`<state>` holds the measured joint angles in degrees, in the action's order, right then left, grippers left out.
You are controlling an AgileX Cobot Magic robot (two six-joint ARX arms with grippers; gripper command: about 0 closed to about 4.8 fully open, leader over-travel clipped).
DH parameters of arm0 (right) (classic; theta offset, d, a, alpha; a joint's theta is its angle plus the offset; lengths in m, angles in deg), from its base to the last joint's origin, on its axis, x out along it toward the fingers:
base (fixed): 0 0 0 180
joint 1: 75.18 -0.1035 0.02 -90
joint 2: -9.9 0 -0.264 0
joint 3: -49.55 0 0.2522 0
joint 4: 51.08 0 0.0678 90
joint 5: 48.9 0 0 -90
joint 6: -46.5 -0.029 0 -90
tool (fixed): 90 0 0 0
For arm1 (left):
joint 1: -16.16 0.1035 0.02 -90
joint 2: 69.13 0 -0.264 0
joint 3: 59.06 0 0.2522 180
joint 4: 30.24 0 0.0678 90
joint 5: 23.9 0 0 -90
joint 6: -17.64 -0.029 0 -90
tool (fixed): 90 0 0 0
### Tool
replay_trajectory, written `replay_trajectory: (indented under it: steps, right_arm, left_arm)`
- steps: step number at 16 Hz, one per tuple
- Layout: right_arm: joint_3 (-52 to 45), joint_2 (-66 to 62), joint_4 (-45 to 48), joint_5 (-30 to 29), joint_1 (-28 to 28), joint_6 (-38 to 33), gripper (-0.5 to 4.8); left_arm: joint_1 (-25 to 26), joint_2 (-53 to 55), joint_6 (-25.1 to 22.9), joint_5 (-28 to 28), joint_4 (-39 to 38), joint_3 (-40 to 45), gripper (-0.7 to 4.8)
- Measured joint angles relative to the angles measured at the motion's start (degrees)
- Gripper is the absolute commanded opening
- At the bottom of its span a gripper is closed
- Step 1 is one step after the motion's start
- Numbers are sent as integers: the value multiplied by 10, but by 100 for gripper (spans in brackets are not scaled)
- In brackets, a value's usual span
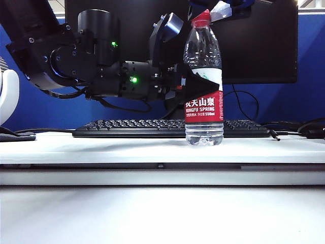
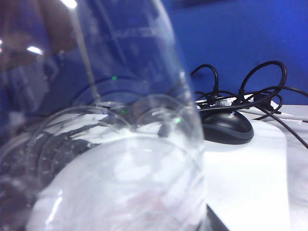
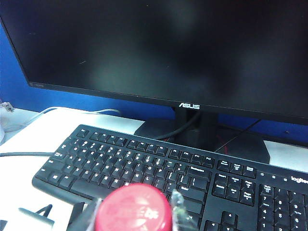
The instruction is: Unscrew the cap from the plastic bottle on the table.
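Observation:
The plastic bottle (image 1: 204,109) stands upright on the white table (image 1: 101,147), in front of a keyboard. My left gripper (image 1: 199,84) reaches in from the left and is shut on the bottle's middle, just above the red label. In the left wrist view the clear ribbed bottle (image 2: 106,144) fills most of the picture, with one dark finger (image 2: 217,222) showing at its edge. My right gripper (image 1: 203,14) comes down from above onto the red cap (image 1: 201,19). In the right wrist view the gripper (image 3: 138,203) has a finger pressed against each side of the cap (image 3: 135,214).
A black keyboard (image 1: 132,128) lies right behind the bottle, with a dark monitor (image 1: 264,46) behind it. A black mouse (image 2: 226,127) and looped cables (image 2: 260,91) lie on the table to the right. A white object (image 1: 7,96) stands at the far left.

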<state>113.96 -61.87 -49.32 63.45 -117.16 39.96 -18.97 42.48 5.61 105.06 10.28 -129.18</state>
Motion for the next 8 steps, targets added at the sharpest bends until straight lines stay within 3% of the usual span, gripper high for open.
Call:
replay_trajectory:
  steps: [3, 5, 6, 7, 8]
  right_arm:
    - [0, 0, 0, -1, 0, 0, 146]
    - [0, 10, -17, -37, 15, 11, 146]
    - [0, 17, -30, -78, 31, 20, 146]
    - [2, 27, -49, -172, 73, 34, 146]
    - [2, 31, -57, -215, 94, 37, 146]
  left_arm:
    - [0, 0, 0, 0, -1, 0, 328]
    - [0, 0, 0, 0, -1, 0, 328]
    - [-1, 0, 0, 0, -1, 0, 328]
    - [-1, 0, -1, 0, -1, 0, 328]
    - [-1, 0, -1, 0, -2, 0, 328]
